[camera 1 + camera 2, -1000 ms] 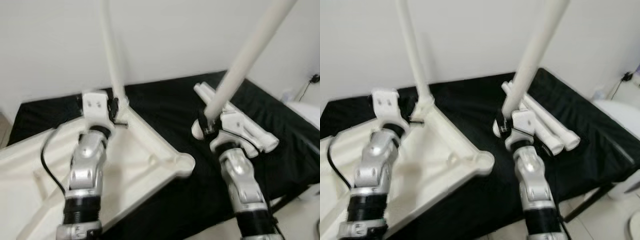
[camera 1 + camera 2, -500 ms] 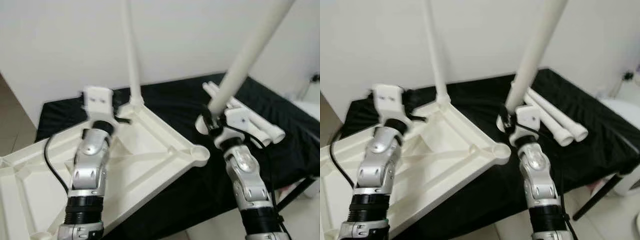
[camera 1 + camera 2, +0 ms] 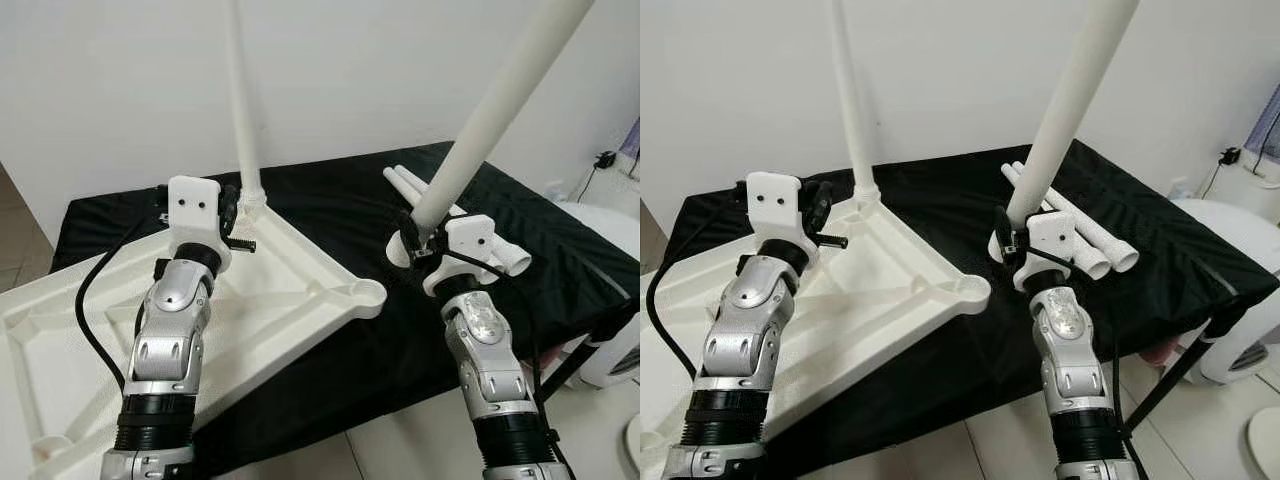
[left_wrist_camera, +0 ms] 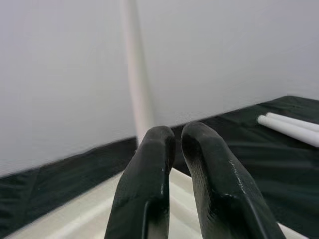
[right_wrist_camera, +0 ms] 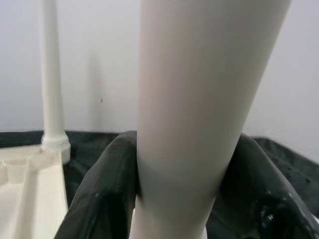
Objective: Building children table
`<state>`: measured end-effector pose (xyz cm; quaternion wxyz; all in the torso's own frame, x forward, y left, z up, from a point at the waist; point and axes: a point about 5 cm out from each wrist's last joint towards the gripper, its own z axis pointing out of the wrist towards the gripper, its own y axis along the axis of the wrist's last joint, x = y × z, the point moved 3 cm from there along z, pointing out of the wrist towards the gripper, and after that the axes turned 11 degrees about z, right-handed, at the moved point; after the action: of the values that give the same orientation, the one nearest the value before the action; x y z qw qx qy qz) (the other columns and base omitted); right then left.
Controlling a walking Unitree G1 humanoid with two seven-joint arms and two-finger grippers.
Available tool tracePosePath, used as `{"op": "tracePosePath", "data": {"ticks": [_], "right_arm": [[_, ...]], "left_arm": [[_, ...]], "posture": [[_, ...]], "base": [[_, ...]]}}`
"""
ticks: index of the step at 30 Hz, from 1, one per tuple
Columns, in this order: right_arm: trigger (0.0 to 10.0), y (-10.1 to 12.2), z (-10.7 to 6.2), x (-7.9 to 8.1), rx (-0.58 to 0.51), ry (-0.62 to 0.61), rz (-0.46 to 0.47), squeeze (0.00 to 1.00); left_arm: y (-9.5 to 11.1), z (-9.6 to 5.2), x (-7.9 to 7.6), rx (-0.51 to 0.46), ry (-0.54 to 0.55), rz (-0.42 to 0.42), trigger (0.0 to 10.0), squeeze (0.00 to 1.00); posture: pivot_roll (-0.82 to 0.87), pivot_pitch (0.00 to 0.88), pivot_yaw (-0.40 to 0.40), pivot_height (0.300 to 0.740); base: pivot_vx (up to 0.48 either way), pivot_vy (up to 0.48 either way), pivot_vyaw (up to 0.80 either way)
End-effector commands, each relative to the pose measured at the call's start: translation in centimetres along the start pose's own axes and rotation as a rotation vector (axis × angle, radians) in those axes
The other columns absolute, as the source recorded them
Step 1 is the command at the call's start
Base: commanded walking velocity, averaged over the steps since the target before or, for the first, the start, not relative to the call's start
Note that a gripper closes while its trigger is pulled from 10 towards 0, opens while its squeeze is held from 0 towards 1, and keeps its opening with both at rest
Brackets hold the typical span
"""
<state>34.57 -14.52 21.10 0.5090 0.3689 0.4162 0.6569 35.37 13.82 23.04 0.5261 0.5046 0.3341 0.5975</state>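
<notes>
Left gripper (image 4: 172, 149) pressed together, empty, just above the upturned white tabletop (image 3: 290, 300) near its mounted leg (image 3: 243, 110) (upright at the far corner). Right gripper (image 5: 184, 199) pinching a loose white leg (image 3: 490, 120), tilted above the black table (image 3: 340, 215), two spare legs (image 3: 1080, 235) lying beside.

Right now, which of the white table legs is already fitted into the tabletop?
The upright leg at the far corner of the upturned tabletop, beside the left gripper. The right gripper holds another tilted; two spare legs lie on the black cloth.
</notes>
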Motion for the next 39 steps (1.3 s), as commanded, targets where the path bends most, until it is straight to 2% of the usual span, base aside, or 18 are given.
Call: {"op": "tracePosePath", "data": {"ticks": [1, 16, 20, 34, 39], "right_arm": [[10.0, 0.41, 0.01, -0.45, -0.018, -0.013, -0.004, 0.0], [10.0, 0.57, 0.09, -0.78, -0.02, -0.022, -0.007, 0.0], [10.0, 0.7, 0.09, -0.81, -0.021, -0.019, -0.01, 0.0], [10.0, 0.67, -0.14, -0.74, -0.017, -0.02, -0.014, 0.0], [10.0, 0.72, -0.05, -0.72, -0.018, -0.016, -0.014, 0.0]], "left_arm": [[0.11, 0.06, -0.34, 0.007, -0.018, 0.003, 10.0, 0.0], [0.05, -0.02, -0.15, 0.005, -0.008, 0.027, 10.0, 0.0], [0.02, -0.17, -0.38, 0.002, -0.035, 0.06, 10.0, 0.0], [0.26, -0.43, -0.4, -0.019, -0.053, 0.055, 10.0, 0.0], [0.08, -0.32, -0.12, -0.002, -0.037, 0.071, 10.0, 0.0]], "posture": [[-0.08, 0.016, 0.041, 0.74], [-0.08, 0.037, 0.036, 0.74], [-0.08, 0.043, 0.034, 0.74], [-0.08, 0.053, 0.037, 0.74], [-0.08, 0.05, 0.034, 0.74]], "base": [[0.0, 0.0, 0.0], [0.0, 0.0, 0.0], [0.0, 0.0, 0.0], [0.0, 0.0, 0.0], [0.0, -0.339, 0.0]]}}
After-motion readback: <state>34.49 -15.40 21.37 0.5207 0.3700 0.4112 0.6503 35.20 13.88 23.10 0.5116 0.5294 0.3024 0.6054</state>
